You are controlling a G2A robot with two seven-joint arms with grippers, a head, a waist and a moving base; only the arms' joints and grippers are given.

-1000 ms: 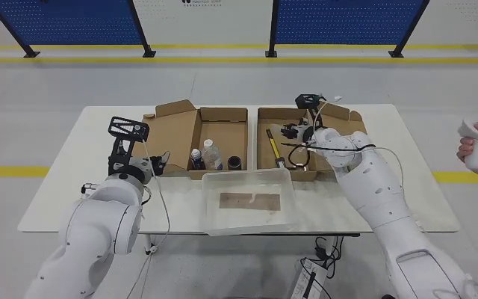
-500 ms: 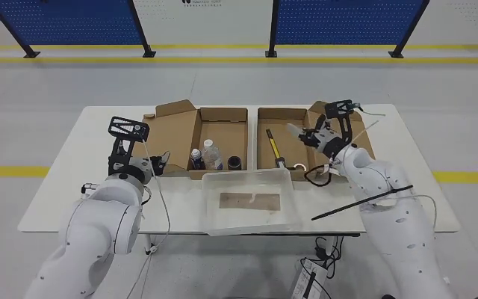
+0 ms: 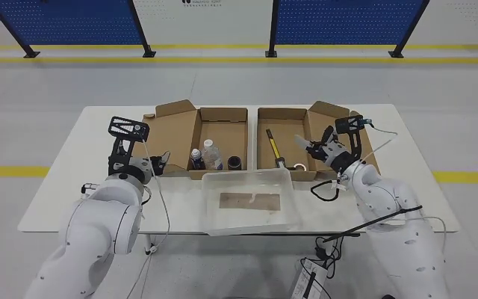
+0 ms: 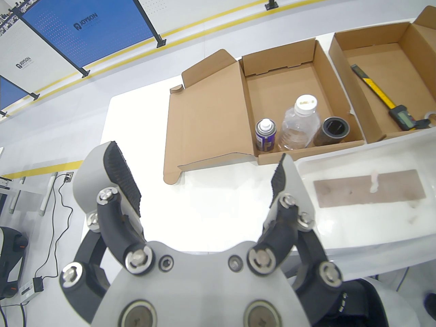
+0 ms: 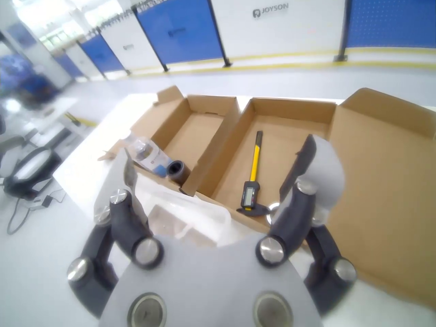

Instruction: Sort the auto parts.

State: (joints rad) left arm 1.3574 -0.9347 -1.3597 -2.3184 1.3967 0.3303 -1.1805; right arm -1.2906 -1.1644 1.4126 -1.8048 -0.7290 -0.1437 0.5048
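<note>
Two open cardboard boxes stand side by side at the back of the white table. The left box [image 3: 224, 131] holds a spray can [image 4: 265, 134], a clear bottle [image 4: 299, 122] and a black cylinder [image 4: 335, 130] along its near wall. In the right box [image 3: 287, 131] lie a yellow caliper [image 3: 274, 147] and a small ring [image 5: 272, 214]. My right gripper [image 3: 310, 143] hangs open and empty over that box's near right corner. My left gripper [image 3: 158, 161] is open and empty beside the left box's outer flap.
A clear plastic tray [image 3: 224, 176] with a brown patch on its floor sits in front of both boxes, near the table's front edge. The box flaps [image 3: 168, 127] fold outward. Bare table lies at the far left and far right.
My right gripper has drawn back from over the middle of the right box towards its right side and nearer the front. The left arm has kept still.
</note>
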